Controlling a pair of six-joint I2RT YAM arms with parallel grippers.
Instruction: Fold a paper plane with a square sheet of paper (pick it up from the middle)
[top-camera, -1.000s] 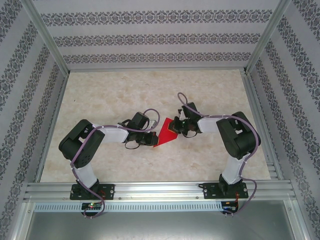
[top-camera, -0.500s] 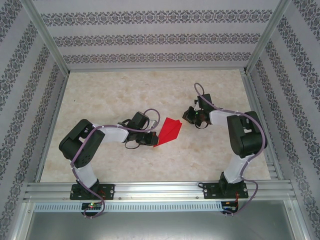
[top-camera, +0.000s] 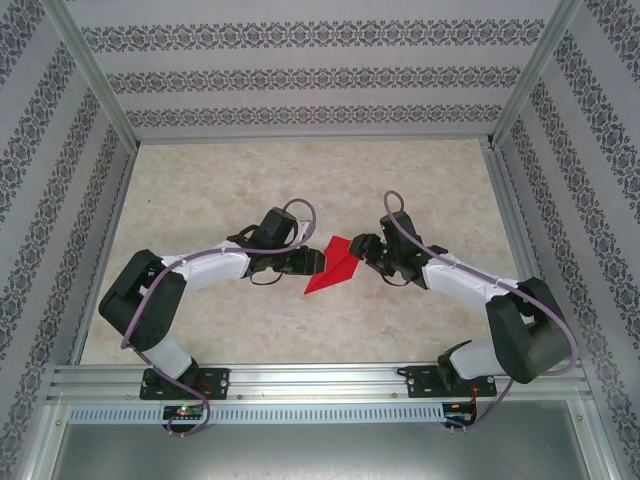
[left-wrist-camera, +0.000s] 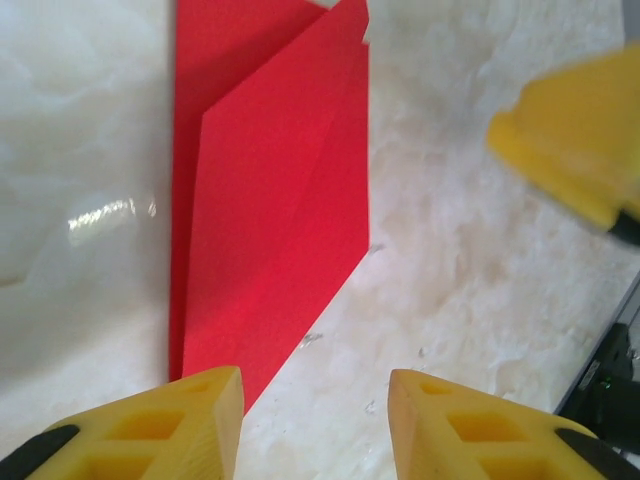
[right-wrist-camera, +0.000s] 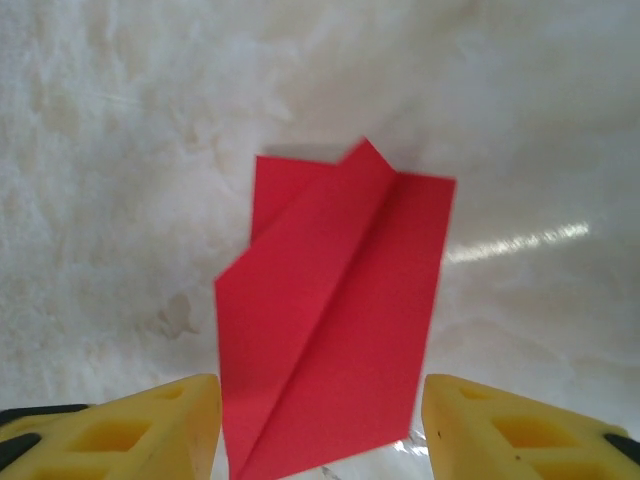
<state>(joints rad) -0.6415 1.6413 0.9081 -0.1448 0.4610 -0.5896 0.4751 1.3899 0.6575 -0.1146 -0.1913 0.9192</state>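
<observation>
Pale marbled tabletop (top-camera: 250, 180); patterned wallpaper walls (top-camera: 300, 70) around it; aluminium rail (top-camera: 320, 380) along near edge.

I read the plane (top-camera: 335, 266) as thin red paper, matt and smooth between sharp creases. The table (top-camera: 230, 190) looks like pale marbled stone or laminate, polished enough to throw back streaks of light. On my left gripper (left-wrist-camera: 312, 385) and right gripper (right-wrist-camera: 320, 385) the fingers are dull yellow plastic, moulded with hollow cells. The arms (top-camera: 215, 268) wear smooth black and white plastic. The frame (top-camera: 320, 380) is bare brushed metal. The walls (top-camera: 300, 70) are matt printed paper or cloth; I can't tell which.
</observation>
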